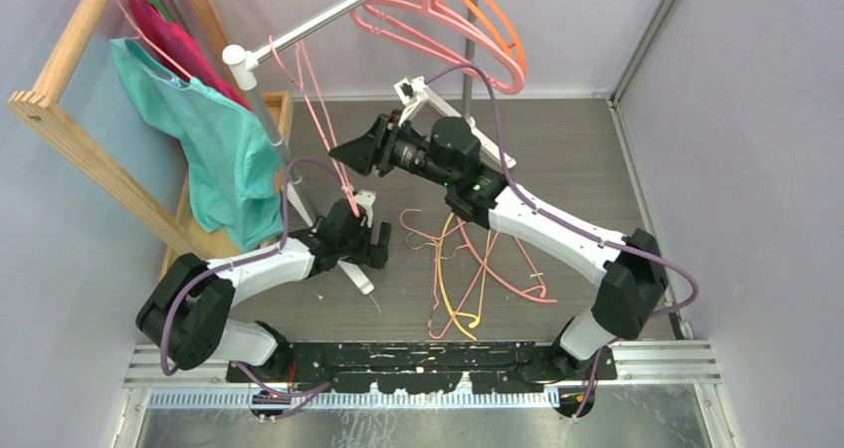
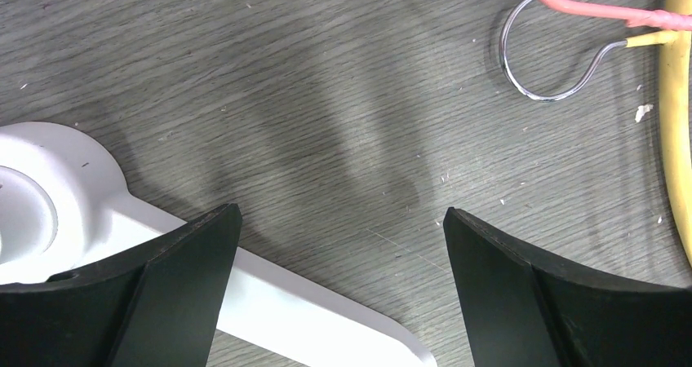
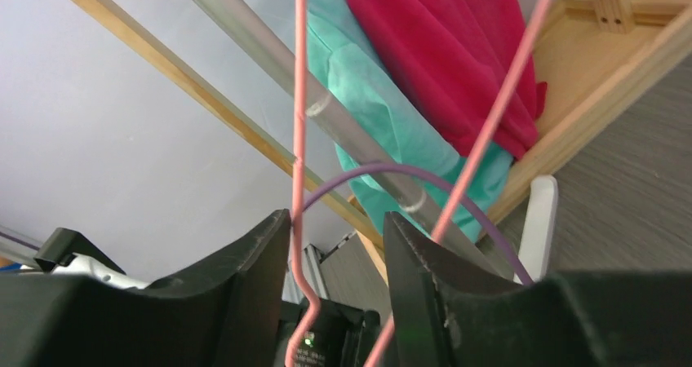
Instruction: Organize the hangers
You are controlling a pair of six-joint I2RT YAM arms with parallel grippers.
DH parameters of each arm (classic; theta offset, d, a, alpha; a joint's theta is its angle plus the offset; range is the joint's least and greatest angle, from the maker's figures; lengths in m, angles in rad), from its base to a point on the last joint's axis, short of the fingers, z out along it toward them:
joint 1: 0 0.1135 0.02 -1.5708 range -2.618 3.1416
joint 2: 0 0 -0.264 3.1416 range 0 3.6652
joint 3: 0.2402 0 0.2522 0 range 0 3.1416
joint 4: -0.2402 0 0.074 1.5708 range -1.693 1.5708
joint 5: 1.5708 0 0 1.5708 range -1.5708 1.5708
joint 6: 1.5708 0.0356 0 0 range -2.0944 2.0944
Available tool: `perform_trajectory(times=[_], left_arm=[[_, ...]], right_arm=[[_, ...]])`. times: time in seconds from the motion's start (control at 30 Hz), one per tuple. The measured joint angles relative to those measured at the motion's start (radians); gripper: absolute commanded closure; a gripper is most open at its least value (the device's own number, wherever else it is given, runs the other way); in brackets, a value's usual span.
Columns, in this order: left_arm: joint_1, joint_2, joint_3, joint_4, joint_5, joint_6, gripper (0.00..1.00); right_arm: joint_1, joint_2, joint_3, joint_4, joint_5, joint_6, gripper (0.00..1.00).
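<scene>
Thin pink hanger [image 3: 299,139] threaded through right end effector [image 3: 336,220]; jaws apart, wire grazing one inner face, not pinched. Long axis near upright, hung from the rail [image 1: 318,22] by its capped end. Right arm nearer by far. Left end effector [image 2: 343,212] spread wide, empty, low over counter [image 1: 567,149] beneath the rail. Thick pink and orange hangers [image 1: 478,30] at the rail's other end. Loose thin hangers [image 1: 468,269] flat on counter, well below the rail. Withdrawal room judged tight: purple cable [image 3: 383,167] and garments [image 3: 441,57] close behind.
</scene>
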Motion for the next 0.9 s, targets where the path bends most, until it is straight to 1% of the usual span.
perform_trajectory(times=[0.1, 0.2, 0.37, 0.57, 0.7, 0.83, 0.9], left_arm=[[0.000, 0.000, 0.001, -0.002, -0.001, 0.000, 0.02], [0.000, 0.002, 0.002, -0.001, -0.003, 0.000, 0.02], [0.000, 0.006, 0.005, -0.002, -0.006, 0.000, 0.02], [0.000, 0.006, 0.005, -0.005, -0.007, 0.000, 0.02], [0.000, 0.006, 0.005, -0.005, -0.007, 0.000, 0.02], [0.000, 0.006, 0.005, -0.006, -0.007, 0.000, 0.02], [0.000, 0.005, 0.005, -0.006, -0.006, -0.001, 0.02]], right_arm=[[0.000, -0.059, -0.058, -0.024, 0.040, -0.024, 0.33], [0.000, -0.109, -0.101, -0.050, 0.082, -0.051, 0.30], [0.000, -0.205, -0.165, -0.123, 0.169, -0.107, 0.29], [0.032, -0.343, -0.306, -0.264, 0.370, -0.169, 0.34], [0.067, -0.432, -0.511, -0.355, 0.502, -0.154, 0.36], [0.073, -0.499, -0.726, -0.454, 0.578, -0.093, 0.37], [0.072, -0.528, -0.803, -0.497, 0.604, -0.063, 0.38]])
